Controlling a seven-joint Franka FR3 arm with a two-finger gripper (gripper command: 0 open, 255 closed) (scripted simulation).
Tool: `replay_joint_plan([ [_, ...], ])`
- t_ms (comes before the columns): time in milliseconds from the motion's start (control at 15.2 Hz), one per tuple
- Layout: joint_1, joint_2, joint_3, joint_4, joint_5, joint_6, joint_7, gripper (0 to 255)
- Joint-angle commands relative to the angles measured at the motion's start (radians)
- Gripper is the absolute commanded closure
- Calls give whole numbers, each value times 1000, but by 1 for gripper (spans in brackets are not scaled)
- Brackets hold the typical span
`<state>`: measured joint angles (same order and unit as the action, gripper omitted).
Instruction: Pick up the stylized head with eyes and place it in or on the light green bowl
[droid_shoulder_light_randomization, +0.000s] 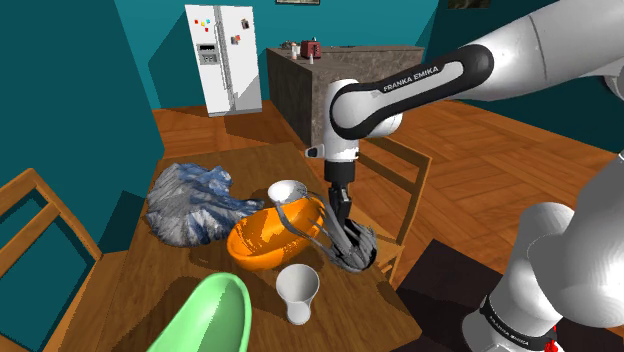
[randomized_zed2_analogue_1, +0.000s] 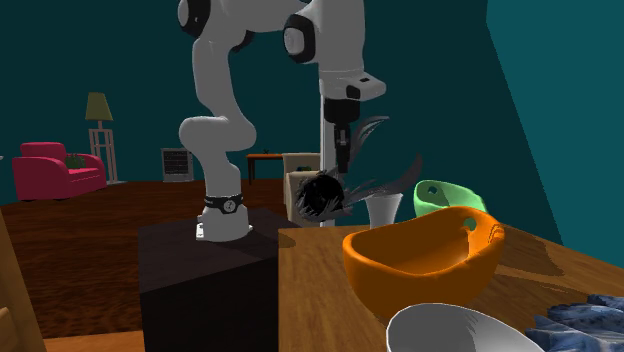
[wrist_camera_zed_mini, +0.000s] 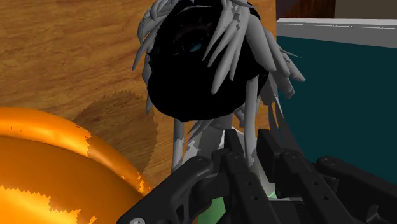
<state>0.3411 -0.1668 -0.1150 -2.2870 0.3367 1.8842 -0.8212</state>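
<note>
Wrist view: the gripper is seen nearly closed, pinched on grey strands of the head. The black ball is thus hung beyond the fingertips, judged just above the table near its edge. The orange bowl is set close beside. The white cup stands between head and green bowl, so height should be gained before crossing.
</note>
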Motion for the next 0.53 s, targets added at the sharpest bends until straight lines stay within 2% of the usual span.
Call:
replay_joint_plan([
  [0,-1,-12,0,18,-4,-27,10,255],
  [462,-3,-43,-1,81,-16,-116,40,255],
])
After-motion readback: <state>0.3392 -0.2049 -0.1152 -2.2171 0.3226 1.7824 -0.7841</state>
